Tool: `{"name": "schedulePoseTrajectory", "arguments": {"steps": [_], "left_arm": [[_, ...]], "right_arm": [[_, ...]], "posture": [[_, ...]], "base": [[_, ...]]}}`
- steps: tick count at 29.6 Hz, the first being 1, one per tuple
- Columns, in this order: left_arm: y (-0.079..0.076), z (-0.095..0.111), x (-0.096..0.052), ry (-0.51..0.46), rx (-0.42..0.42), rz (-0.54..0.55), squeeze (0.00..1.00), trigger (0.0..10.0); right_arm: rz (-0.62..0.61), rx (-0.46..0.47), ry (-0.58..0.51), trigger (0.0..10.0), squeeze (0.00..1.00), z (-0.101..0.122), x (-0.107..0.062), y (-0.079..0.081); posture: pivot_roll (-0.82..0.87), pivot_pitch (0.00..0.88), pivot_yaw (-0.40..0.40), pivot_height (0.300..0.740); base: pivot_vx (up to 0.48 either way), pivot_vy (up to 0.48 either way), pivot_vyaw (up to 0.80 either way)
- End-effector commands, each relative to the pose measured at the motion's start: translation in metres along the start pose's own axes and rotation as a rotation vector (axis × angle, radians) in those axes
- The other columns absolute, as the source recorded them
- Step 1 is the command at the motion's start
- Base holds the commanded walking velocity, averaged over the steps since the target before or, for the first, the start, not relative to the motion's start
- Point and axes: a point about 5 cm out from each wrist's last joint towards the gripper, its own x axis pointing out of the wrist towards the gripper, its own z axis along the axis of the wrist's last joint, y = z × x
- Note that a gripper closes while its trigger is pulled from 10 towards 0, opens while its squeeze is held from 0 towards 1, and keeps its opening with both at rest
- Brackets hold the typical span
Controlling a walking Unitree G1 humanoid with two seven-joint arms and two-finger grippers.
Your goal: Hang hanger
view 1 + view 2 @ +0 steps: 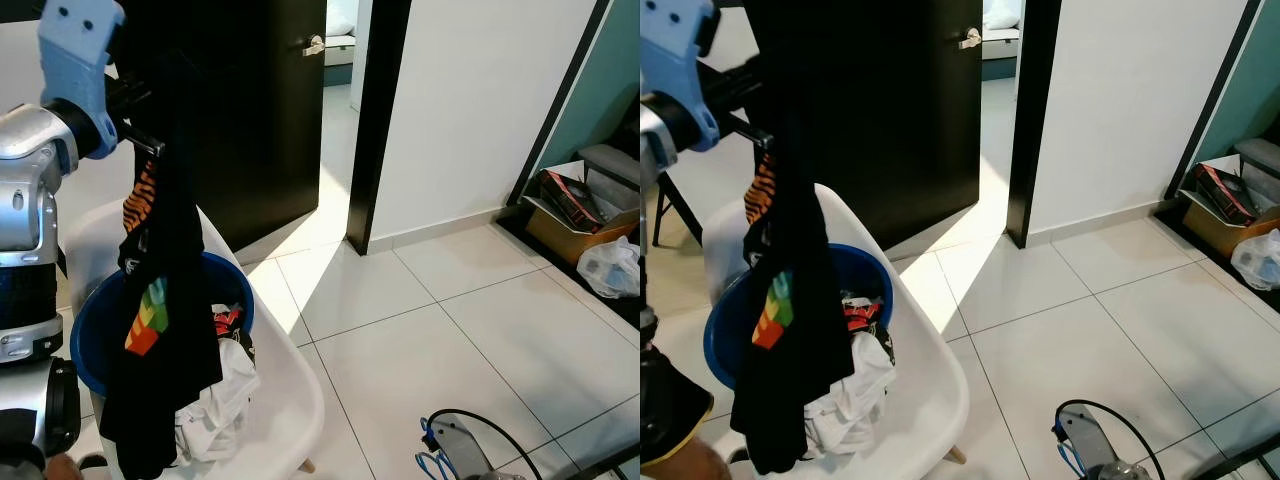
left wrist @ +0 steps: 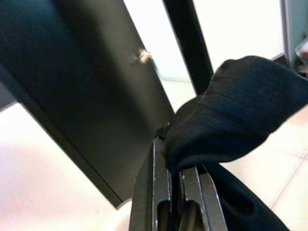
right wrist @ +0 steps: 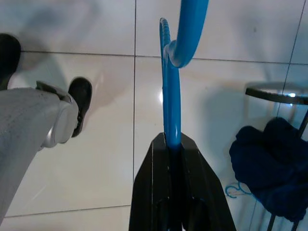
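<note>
The right gripper's [image 3: 174,144] jaws are clamped on the straight shaft of a blue hanger [image 3: 171,91], whose hook curves away past the fingertips, above pale floor tiles [image 3: 96,159]. The left gripper's [image 2: 175,163] jaws are pinched on a fold of a black garment [image 1: 165,280], held high so the cloth hangs down long.

The landmark is the white chair [image 1: 285,400]. On its seat sits a blue basin [image 1: 95,335] holding crumpled white and red laundry [image 1: 215,395]. The black garment, with an orange print near its top and a coloured patch lower down, drapes in front of the basin and reaches below the chair's seat edge. Behind the chair stands a dark door [image 1: 260,110] with a metal handle [image 1: 314,45], ajar onto a bright room. Far to the chair's right, by the wall, are a cardboard box [image 1: 575,215] and a plastic bag [image 1: 612,268]. To the right of the chair, the right gripper's black cable loops above the floor.

In the right wrist view, a dark blue cloth [image 3: 269,168] hangs on a rack beside the hanger, and the robot's grey leg and black foot [image 3: 81,94] stand on the tiles.
</note>
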Motion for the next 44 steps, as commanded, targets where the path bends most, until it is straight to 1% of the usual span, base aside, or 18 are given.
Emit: {"name": "schedulePoseTrajectory", "arguments": {"steps": [1, 2, 4, 8, 9, 13, 19, 21, 22, 24, 30, 31, 32, 34, 37, 38, 39, 44], "left_arm": [[-0.023, -0.009, 0.001, 0.051, 0.013, -0.147, 0.00, 3.6], [-0.023, -0.009, 0.001, 0.051, 0.013, -0.147, 0.00, 3.6], [-0.043, -0.014, -0.002, 0.067, 0.038, -0.262, 0.00, 3.6], [-0.051, -0.018, -0.004, 0.089, 0.059, -0.312, 0.00, 3.9], [-0.061, -0.023, -0.008, 0.118, 0.080, -0.385, 0.00, 3.9], [-0.075, -0.029, -0.015, 0.142, 0.107, -0.494, 0.00, 4.1], [-0.096, -0.029, -0.029, 0.119, 0.097, -0.677, 0.00, 4.0], [-0.096, -0.029, -0.029, 0.119, 0.097, -0.677, 0.00, 4.0], [-0.104, -0.029, -0.038, 0.120, 0.096, -0.766, 0.00, 4.1], [-0.111, -0.031, -0.044, 0.128, 0.083, -0.824, 0.00, 4.1], [-0.124, -0.040, -0.046, 0.142, 0.078, -0.865, 0.00, 4.5], [-0.128, -0.043, -0.044, 0.139, 0.082, -0.867, 0.00, 5.5], [-0.128, -0.043, -0.044, 0.139, 0.082, -0.867, 0.00, 5.5], [-0.135, -0.051, -0.037, 0.161, 0.068, -0.820, 0.00, 9.4], [-0.136, -0.053, -0.034, 0.171, 0.056, -0.802, 0.00, 9.4], [-0.136, -0.054, -0.032, 0.171, 0.044, -0.779, 0.94, 10.0], [-0.135, -0.054, -0.029, 0.166, 0.041, -0.756, 1.00, 10.0], [-0.124, -0.053, -0.023, 0.153, 0.035, -0.663, 1.00, 10.0]], "right_arm": [[0.000, -0.009, 0.002, 10.0, 0.00, 0.000, 0.000, 0.001], [0.000, -0.009, 0.002, 10.0, 0.00, 0.000, 0.000, 0.001], [0.000, -0.009, 0.004, 10.0, 0.00, 0.000, 0.000, 0.001], [0.000, -0.009, 0.004, 10.0, 0.00, 0.000, 0.000, 0.001], [0.000, -0.010, 0.005, 10.0, 0.00, 0.000, 0.000, 0.001], [0.000, -0.011, 0.006, 10.0, 0.00, 0.000, 0.000, 0.000], [0.001, -0.013, 0.008, 10.0, 0.00, 0.000, 0.000, 0.000], [0.001, -0.013, 0.008, 10.0, 0.00, 0.000, 0.000, 0.000], [0.001, -0.014, 0.009, 10.0, 0.00, 0.000, 0.000, 0.000], [0.002, -0.015, 0.010, 10.0, 0.00, 0.000, 0.000, 0.000], [0.002, -0.017, 0.011, 10.0, 0.00, 0.001, 0.000, 0.000], [0.002, -0.018, 0.011, 10.0, 0.00, 0.000, 0.000, 0.000], [0.002, -0.018, 0.011, 10.0, 0.00, 0.000, 0.000, 0.000], [-0.001, -0.017, 0.009, 10.0, 0.00, 0.001, 0.000, -0.001], [-0.003, -0.016, 0.008, 10.0, 0.00, 0.001, 0.000, -0.001], [-0.003, -0.016, 0.008, 10.0, 0.00, 0.001, 0.000, -0.001], [-0.003, -0.017, 0.008, 10.0, 0.00, 0.000, 0.000, -0.001], [-0.002, -0.020, 0.009, 10.0, 0.00, 0.000, 0.000, -0.001]], "posture": [[-0.04, 0.000, -0.026, 0.740], [-0.04, 0.000, -0.026, 0.740], [-0.04, 0.000, -0.026, 0.740], [-0.04, 0.000, -0.027, 0.740], [-0.03, 0.000, -0.028, 0.740], [-0.03, 0.000, -0.027, 0.740], [-0.04, 0.000, -0.027, 0.740], [-0.04, 0.000, -0.027, 0.740], [-0.03, 0.000, -0.026, 0.740], [-0.03, 0.000, -0.026, 0.740], [-0.03, 0.000, -0.029, 0.740], [-0.03, 0.000, -0.028, 0.740], [-0.03, 0.000, -0.028, 0.740], [-0.04, 0.000, -0.027, 0.740], [-0.04, 0.000, -0.027, 0.740], [-0.04, 0.000, -0.027, 0.740], [-0.03, 0.000, -0.029, 0.740], [-0.03, 0.000, -0.028, 0.740]], "base": [[0.000, 0.000, 0.00], [0.000, 0.000, 0.00], [0.000, 0.000, 0.00], [0.000, 0.000, 0.00], [0.000, 0.000, 0.00], [0.000, 0.000, 0.00], [0.000, 0.000, 0.00], [0.000, 0.000, 0.00], [0.000, 0.000, 0.00], [0.000, 0.000, 0.00], [0.000, 0.000, 0.00], [0.000, 0.000, 0.00], [0.000, 0.000, 0.00], [0.000, 0.000, 0.00], [0.000, 0.000, 0.00], [0.000, 0.000, 0.00], [0.000, 0.000, 0.00], [0.000, 0.000, 0.00]]}}
